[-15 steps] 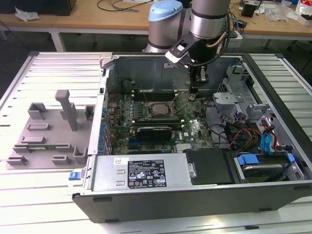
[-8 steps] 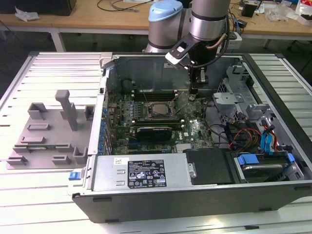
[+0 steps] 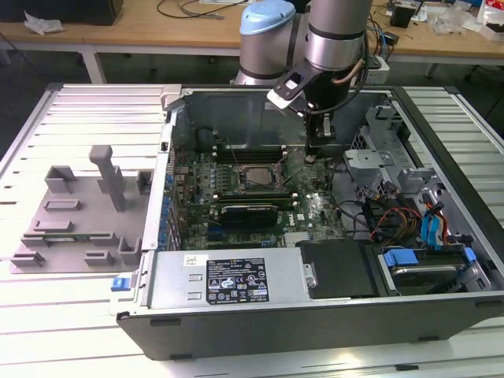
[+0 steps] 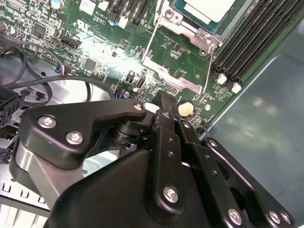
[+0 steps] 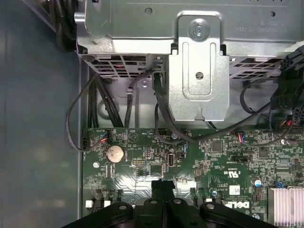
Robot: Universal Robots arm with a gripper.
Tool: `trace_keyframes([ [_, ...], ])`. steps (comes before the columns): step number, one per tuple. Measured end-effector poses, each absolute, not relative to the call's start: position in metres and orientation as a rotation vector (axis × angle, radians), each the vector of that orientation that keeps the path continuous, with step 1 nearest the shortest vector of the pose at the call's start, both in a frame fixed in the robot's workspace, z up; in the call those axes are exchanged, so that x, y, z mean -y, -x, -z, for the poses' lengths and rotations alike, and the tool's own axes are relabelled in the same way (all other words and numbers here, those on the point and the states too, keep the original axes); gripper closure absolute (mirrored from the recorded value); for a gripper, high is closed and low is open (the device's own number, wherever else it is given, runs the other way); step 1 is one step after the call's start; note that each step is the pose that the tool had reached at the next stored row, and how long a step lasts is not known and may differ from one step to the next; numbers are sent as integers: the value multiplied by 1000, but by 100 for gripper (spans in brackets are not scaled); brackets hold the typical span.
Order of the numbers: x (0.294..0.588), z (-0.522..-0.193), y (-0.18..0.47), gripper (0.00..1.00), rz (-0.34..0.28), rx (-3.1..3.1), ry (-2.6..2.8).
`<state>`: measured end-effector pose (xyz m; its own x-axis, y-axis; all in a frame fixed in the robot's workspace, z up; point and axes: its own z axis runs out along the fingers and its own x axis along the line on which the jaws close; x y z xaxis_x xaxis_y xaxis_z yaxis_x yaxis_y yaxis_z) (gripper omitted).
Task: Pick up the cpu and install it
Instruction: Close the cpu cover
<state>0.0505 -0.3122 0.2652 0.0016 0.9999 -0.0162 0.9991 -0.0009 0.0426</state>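
Note:
The cpu (image 3: 256, 177), a silver-grey square, lies flat inside the metal socket frame (image 3: 256, 167) on the green motherboard (image 3: 315, 209) of the open computer case. In the second wrist view the cpu (image 4: 205, 8) shows beyond the socket frame (image 4: 183, 45). My gripper (image 3: 313, 153) hangs over the board to the exterior view's right of the socket, apart from the cpu. Its black fingers (image 5: 163, 186) are pressed together with nothing between them, just above the board. In the second wrist view the gripper (image 4: 164, 100) points at the board beside a small round pale part (image 4: 185, 109).
A grey plastic tray (image 3: 79, 213) with upright blocks sits at the exterior view's left of the case. Memory slots (image 4: 251, 38) flank the socket. A metal drive bracket (image 5: 199, 71), black cables (image 5: 161, 118) and a coin battery (image 5: 114, 152) lie near the gripper. The power supply (image 3: 228, 279) fills the exterior view's left part of the case's front.

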Motion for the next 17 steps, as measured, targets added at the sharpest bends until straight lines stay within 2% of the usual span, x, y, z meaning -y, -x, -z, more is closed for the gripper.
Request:
trace_keyframes([
  [17, 312, -246, -52, 89, -29, -2190, -2193],
])
